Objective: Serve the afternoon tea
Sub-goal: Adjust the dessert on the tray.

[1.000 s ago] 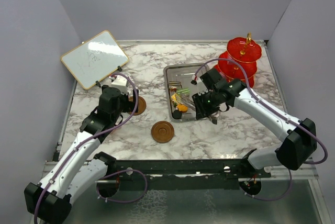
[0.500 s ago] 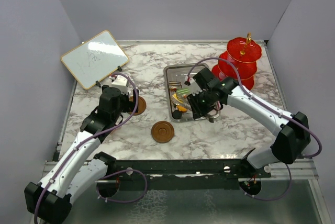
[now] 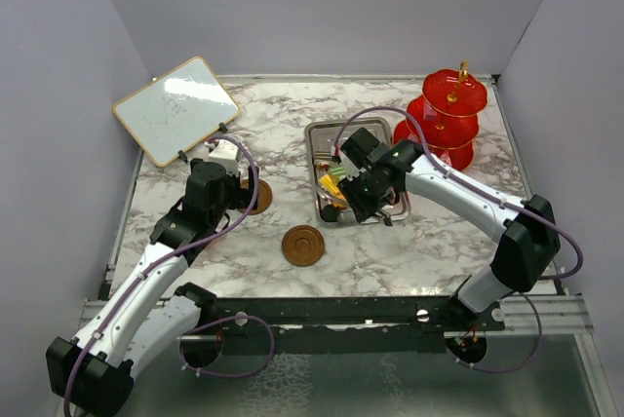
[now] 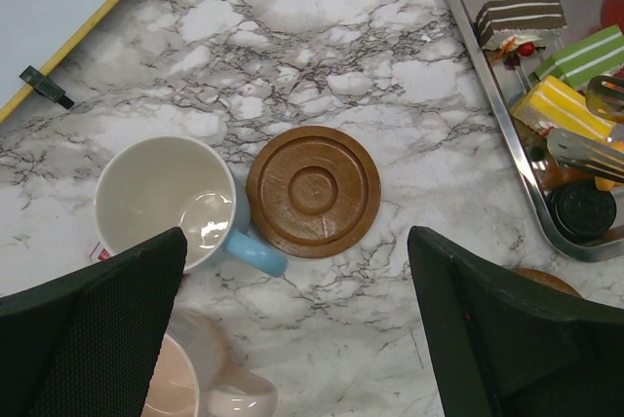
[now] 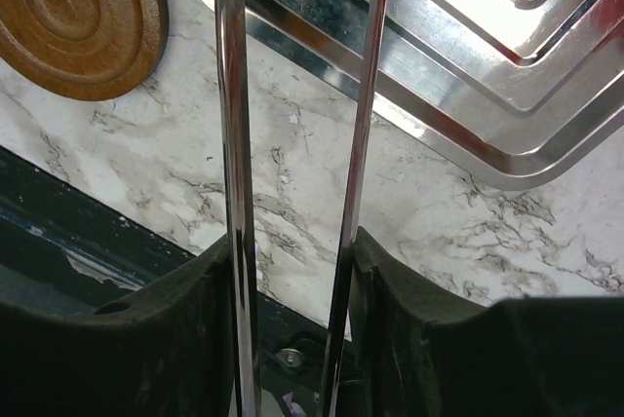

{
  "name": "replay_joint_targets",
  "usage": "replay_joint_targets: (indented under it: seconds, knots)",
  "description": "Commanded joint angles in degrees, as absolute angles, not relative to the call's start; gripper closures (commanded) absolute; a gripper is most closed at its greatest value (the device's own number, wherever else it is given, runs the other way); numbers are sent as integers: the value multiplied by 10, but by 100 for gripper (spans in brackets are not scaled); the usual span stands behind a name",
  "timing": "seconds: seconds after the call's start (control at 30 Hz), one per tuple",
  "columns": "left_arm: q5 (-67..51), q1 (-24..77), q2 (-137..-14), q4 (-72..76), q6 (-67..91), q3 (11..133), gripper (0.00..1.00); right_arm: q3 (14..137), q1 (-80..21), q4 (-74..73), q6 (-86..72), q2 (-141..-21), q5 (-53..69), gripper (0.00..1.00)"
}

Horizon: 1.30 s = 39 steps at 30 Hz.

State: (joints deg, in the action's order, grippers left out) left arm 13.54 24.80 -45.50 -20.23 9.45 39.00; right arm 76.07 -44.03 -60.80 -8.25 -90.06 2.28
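At far left a whiteboard (image 3: pixel 175 110) leans on the marble table (image 3: pixel 283 115); it carries only faint scribbles that cannot be read, and no brand or label is legible anywhere. Next, the left pincer (image 4: pixel 294 242) hovers with its fingers spread fully wide and holding nothing, above a blue cup (image 4: pixel 161 198) and a pink cup (image 4: pixel 185 393). Both cups stand on the bare table, with the blue cup's handle just touching a brown saucer (image 4: pixel 314 190). A second saucer (image 3: pixel 303 245) lies nearer the front, empty. In the middle, a steel tray (image 3: pixel 341 125) holds the cake pieces (image 4: pixel 561 105), including green, yellow and brown slices and a black cookie (image 4: pixel 583 210). The right pincer (image 5: pixel 292 271) is partly closed around a pair of metal tongs (image 5: pixel 234 95), whose tips are parted and reach over the tray's near end by the cookie. At far right, the red three-tier stand (image 3: pixel 447 115) waits. The step in hand appears to be picking a cake piece with the tongs. Next, the tongs likely need squeezing on one piece, lifting it clear of the rim, then carrying it right to the stand.
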Motion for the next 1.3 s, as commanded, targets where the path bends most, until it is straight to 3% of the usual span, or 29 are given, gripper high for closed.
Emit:
replay_joint_targets:
  seconds: [0.0, 0.3, 0.97, 1.27]
  knots:
    - [152, 244, -442, -201, 92, 411, 1, 787, -451, -627, -78, -916, -17, 57]
    - [143, 245, -442, -200, 91, 411, 1, 806, -467, -640, -79, -951, -30, 57]
    - [137, 245, -440, -200, 91, 410, 1, 866, -521, -683, -131, -1034, -191, 58]
    - [134, 245, -440, -200, 91, 411, 1, 896, -526, -690, -147, -1045, -236, 72]
